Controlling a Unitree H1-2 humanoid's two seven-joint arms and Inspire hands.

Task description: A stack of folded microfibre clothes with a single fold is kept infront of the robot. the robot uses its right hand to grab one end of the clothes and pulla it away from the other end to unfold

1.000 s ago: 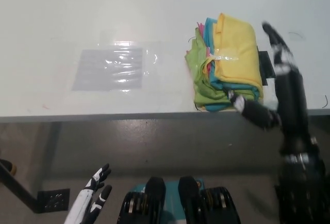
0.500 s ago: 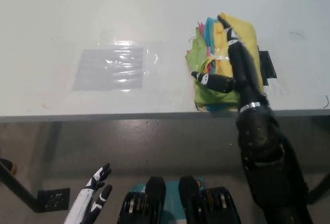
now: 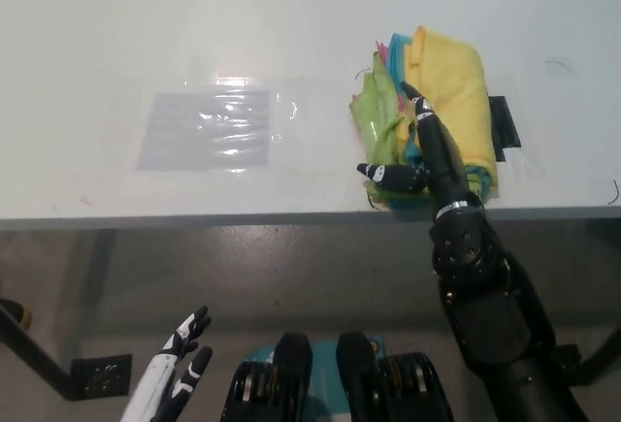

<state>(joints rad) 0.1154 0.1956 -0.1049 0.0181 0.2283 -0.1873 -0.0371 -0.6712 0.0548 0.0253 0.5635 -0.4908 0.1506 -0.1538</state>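
The right hand (image 3: 422, 155) lies on the folded cloth stack (image 3: 441, 116), grip unclear; left hand (image 3: 179, 364) open.

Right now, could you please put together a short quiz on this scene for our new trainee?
1. True or false: the black right hand lies on the stack of cloths.
2. Which cloth colour is on top of the stack? A) pink B) yellow C) white
3. Where does the white left hand rest?

Key:
1. True; it lies over the near part of the stack, though whether its fingers have closed on the cloth cannot be told.
2. B; green, blue and pink edges show at the stack's left side.
3. Low at the picture's lower left, below the table edge, fingers apart, holding nothing.
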